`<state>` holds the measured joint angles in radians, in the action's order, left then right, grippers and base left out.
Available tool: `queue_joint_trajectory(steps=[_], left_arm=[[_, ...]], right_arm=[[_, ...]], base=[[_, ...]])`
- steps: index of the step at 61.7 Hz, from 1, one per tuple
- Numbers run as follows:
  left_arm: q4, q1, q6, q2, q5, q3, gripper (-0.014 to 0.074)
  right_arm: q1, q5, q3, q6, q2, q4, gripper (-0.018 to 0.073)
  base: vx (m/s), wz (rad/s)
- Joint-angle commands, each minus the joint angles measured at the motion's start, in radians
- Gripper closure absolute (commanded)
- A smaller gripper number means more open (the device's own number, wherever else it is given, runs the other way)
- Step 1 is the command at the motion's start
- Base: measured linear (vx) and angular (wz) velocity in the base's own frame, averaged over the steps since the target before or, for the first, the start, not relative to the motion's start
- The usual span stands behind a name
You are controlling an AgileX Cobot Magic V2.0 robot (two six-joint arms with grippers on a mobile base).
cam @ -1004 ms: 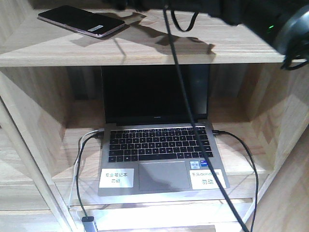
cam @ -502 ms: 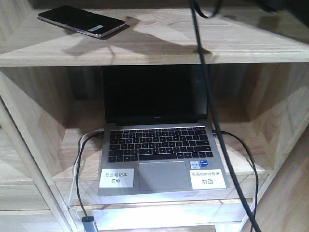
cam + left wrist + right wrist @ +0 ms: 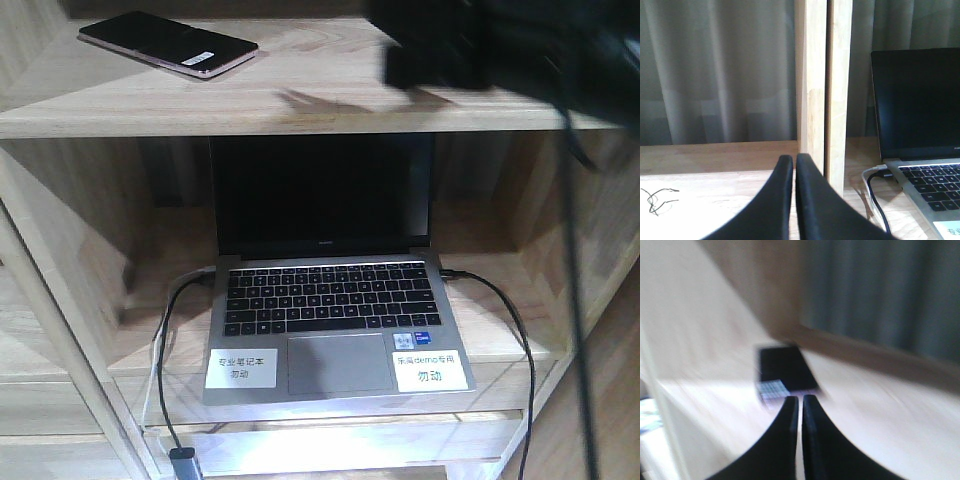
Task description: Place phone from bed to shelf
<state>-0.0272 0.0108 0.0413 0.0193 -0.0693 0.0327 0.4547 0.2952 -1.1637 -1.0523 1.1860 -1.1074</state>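
- In the front view we see the phone (image 3: pixel 168 45) lying flat on the top board of the shelf (image 3: pixel 330 100), far to the left, screen up, with its white sticker toward the nearer end
- A dark, blurred piece of the robot's arm (image 3: pixel 500 45) crosses the upper right corner above that same board, well apart from the phone, and a black cable hangs down from it along the right side
- In the compartment below we see an open grey laptop (image 3: pixel 335 320) with a dark screen, two white labels beside its touchpad, and black cables plugged into both sides
- In the left wrist view we find the left claw (image 3: pixel 794 162) with its two black fingers pressed together, nothing between them; it points at an upright wooden post (image 3: pixel 822 90) of the shelf
- The laptop (image 3: pixel 920 130) shows at the right edge of this view, a cable plugged into its side, and grey curtains (image 3: pixel 715 70) hang behind the shelf
- The right wrist view is blurred, yet we can make out the right claw (image 3: pixel 800 405) with its fingers nearly together and holding nothing
- Just beyond its tips the phone (image 3: pixel 785 372) lies on the pale board, apart from the claw
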Motion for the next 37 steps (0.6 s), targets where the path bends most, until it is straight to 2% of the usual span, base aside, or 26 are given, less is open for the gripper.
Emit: queue_joint_trajectory(steps=[1,14,37], left_arm=[[-0.010,0.002,-0.009,0.006,0.076,-0.025,0.0595],[-0.010,0.002,-0.009,0.006,0.076,-0.025,0.0595],[-0.010,0.002,-0.009,0.006,0.076,-0.025,0.0595]], right_arm=[[-0.003,-0.106,0.088,-0.010,-0.115,-0.025,0.0564],[-0.003,-0.174,0.318,-0.010,-0.312,-0.025,0.0564],[-0.003,-0.181,0.647,-0.010,-0.604,-0.026,0.0564]], base=[[0.00,0.00],[0.00,0.00],[0.00,0.00]])
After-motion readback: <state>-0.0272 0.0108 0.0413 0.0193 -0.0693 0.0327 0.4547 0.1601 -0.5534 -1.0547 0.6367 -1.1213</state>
